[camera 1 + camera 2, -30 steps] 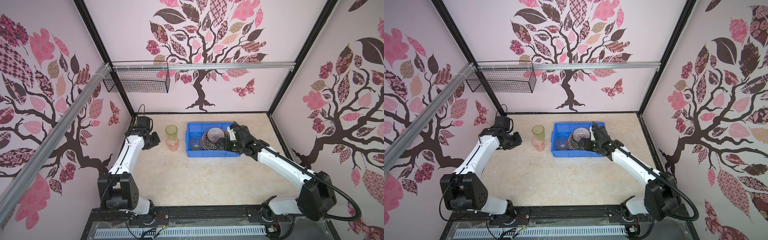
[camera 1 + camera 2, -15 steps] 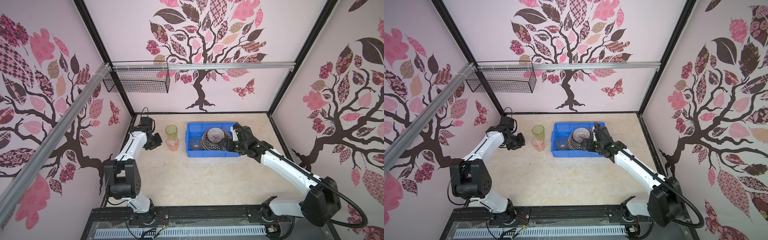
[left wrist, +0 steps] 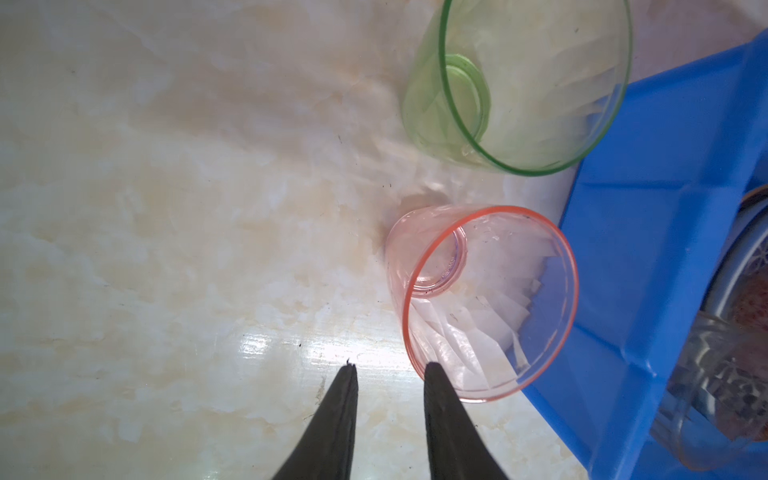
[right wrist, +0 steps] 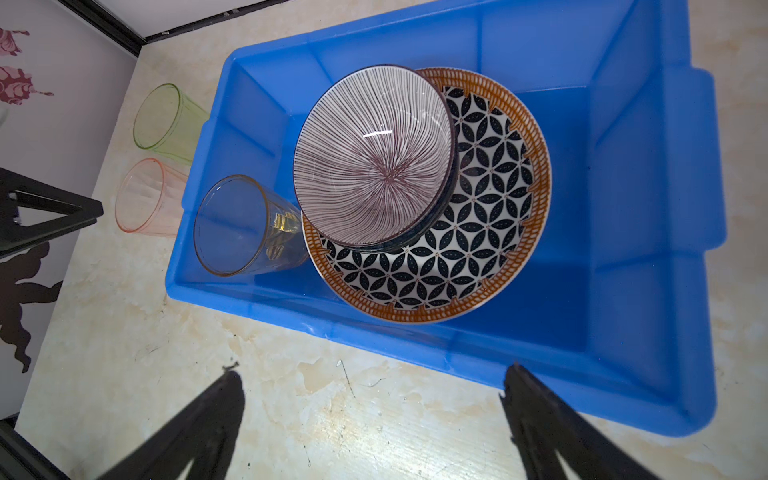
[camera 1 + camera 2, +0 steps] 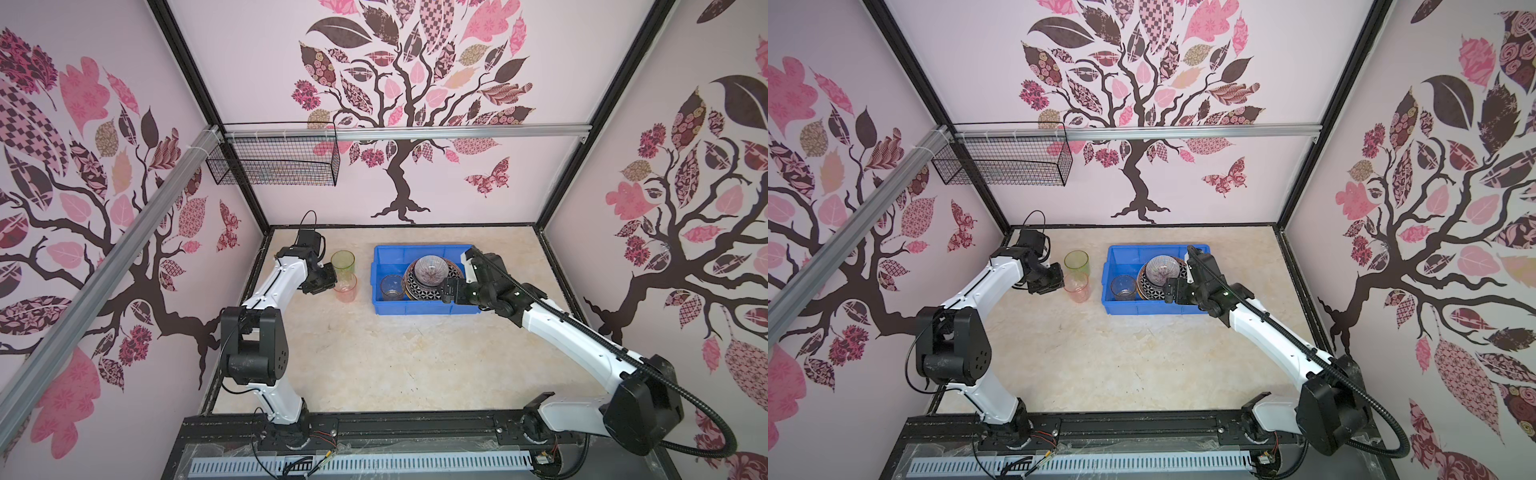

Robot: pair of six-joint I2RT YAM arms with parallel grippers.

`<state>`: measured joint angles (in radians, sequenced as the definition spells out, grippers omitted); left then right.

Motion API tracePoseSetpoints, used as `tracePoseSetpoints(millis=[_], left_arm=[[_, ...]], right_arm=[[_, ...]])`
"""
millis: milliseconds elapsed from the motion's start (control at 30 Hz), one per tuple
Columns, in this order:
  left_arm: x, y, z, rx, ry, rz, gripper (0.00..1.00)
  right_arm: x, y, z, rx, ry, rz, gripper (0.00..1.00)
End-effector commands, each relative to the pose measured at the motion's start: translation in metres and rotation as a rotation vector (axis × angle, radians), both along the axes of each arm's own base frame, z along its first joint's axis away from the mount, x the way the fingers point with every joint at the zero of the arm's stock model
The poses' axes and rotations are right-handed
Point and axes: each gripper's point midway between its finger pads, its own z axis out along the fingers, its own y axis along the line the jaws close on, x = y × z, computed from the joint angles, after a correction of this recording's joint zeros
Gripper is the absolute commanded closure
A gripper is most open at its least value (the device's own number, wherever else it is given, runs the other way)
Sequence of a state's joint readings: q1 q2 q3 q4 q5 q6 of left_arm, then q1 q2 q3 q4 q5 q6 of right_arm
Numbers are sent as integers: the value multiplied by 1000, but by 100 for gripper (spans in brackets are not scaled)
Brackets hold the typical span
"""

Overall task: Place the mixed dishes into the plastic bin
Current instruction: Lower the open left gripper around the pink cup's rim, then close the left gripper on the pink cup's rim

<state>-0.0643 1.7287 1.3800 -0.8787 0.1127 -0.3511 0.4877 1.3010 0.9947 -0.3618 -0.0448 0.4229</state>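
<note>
A blue plastic bin (image 5: 415, 309) near the surface's (image 5: 374, 365) far edge holds a geometric plate (image 4: 478, 249), a striped bowl (image 4: 374, 158) resting on it, and a clear tumbler (image 4: 232, 224). A pink tumbler (image 3: 490, 307) and a green tumbler (image 3: 519, 83) stand upright just outside the bin, on the side toward the surface's left edge. The left fingers (image 3: 449, 415), narrowly parted and empty, sit by the pink tumbler's rim, while the right fingers (image 4: 199, 424) hang wide apart, empty, over the bin's near wall.

The worktop (image 3: 166, 208) is smooth and shiny, like cream stone, and light bounces off it. The bin (image 4: 623, 291) is smooth blue plastic with a soft shine. The green cup (image 3: 519, 83), the pink cup (image 3: 478, 299) and the clear cup (image 4: 232, 224) are see-through and smooth. The bowl (image 4: 374, 153) and the plate (image 4: 478, 249) look glazed and glossy. The basket (image 5: 274, 162) is thin black wire. The rail (image 5: 457, 133) is dull grey metal.
</note>
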Motion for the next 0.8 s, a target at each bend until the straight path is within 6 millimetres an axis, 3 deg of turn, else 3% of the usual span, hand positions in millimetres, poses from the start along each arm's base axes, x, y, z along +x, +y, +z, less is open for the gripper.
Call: tracePoseSetpoints(millis=[0, 267, 767], left_arm=[[12, -1, 9, 9, -34, -35, 69], [21, -7, 11, -5, -49, -37, 69], [23, -6, -17, 42, 44, -35, 73]], right_arm=[[-5, -5, 8, 9, -30, -9, 1], [-8, -1, -6, 17, 3, 5, 0], [-3, 4, -9, 29, -8, 17, 0]])
